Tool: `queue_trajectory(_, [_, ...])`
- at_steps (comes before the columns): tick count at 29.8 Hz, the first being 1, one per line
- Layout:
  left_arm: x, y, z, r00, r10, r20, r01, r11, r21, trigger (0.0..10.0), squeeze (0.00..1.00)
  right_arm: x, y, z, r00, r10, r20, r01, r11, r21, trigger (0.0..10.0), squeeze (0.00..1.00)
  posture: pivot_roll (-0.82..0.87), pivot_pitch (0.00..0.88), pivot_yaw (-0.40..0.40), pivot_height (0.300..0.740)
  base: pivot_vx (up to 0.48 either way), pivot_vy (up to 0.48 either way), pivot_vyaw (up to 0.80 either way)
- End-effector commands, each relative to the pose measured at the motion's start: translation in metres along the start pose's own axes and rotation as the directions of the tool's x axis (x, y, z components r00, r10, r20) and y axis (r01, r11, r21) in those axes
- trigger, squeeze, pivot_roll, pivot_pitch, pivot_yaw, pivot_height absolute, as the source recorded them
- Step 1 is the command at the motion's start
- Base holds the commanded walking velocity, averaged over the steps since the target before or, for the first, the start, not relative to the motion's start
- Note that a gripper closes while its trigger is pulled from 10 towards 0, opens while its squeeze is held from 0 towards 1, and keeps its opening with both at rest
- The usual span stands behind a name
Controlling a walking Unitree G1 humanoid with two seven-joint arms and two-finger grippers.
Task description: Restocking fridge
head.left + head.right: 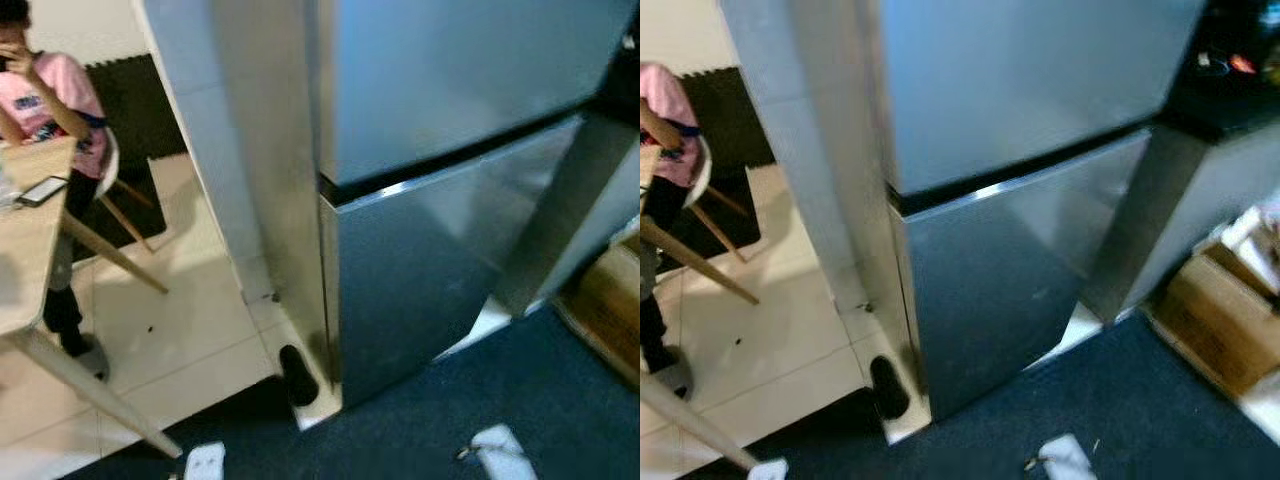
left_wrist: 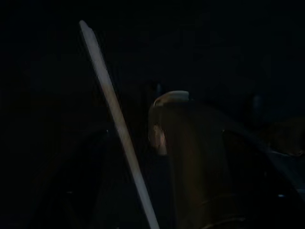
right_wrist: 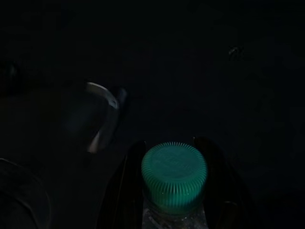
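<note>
Our right tool [image 3: 174,191] grips a clear bottle [image 3: 174,217] just under its ribbed green cap [image 3: 174,175], one black finger pressed on each side of the neck; the right wrist view around it is very dark, with only a pale curved edge to be made out nearby. Our left tool sits in deep shade in the left wrist view, and we cannot tell whether its fingers are apart or together; what we make out there is a pale slanted bar [image 2: 116,124] and a dim rounded shape beside it. Ahead of us stands the fridge [image 1: 440,200], silver, with its upper door [image 1: 470,70] and lower door [image 1: 420,270] both shut and a dark seam between them. It stands partly on pale floor tiles [image 1: 190,330], and a dark blue carpet [image 1: 520,400] lies in front of it. A cardboard box [image 1: 1215,320] rests on the floor to the right of the fridge. To the left, well apart from the fridge, a person in a pink shirt [image 1: 60,105] sits at a wooden tabletop [image 1: 30,230], on which a phone [image 1: 42,189] lies.
</note>
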State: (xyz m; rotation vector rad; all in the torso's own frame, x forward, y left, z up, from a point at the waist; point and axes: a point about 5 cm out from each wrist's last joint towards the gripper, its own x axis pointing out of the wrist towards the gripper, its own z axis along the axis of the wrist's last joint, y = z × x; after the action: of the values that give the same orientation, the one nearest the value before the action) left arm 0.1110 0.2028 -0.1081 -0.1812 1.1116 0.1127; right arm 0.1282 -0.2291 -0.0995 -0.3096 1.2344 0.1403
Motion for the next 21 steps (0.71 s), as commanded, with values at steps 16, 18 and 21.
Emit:
queue_trajectory(16, [-0.005,-0.017,0.132,0.849,-0.241,0.47,0.278,0.96,-0.011,10.0,1.0,0.001,0.009,0.004,1.0,0.025,0.015,-0.025,1.0,0.006,10.0,0.0,-0.05,0.0,0.026,0.74,0.0,0.0,0.0])
queue_trajectory(18, [-0.01,-0.023,0.152,0.801,-0.289,0.524,0.319,0.947,0.036,10.0,1.0,0.001,0.01,0.003,1.0,0.026,0.015,-0.026,1.0,0.008,10.0,0.0,-0.05,0.0,0.031,0.74,0.0,0.0,0.0])
queue_trajectory(21, [-0.016,-0.029,0.174,0.745,-0.331,0.578,0.358,0.931,0.072,10.0,1.0,0.001,0.011,0.003,1.0,0.026,0.015,-0.027,1.0,0.01,10.0,0.0,-0.05,0.0,0.031,0.74,0.0,0.0,0.0])
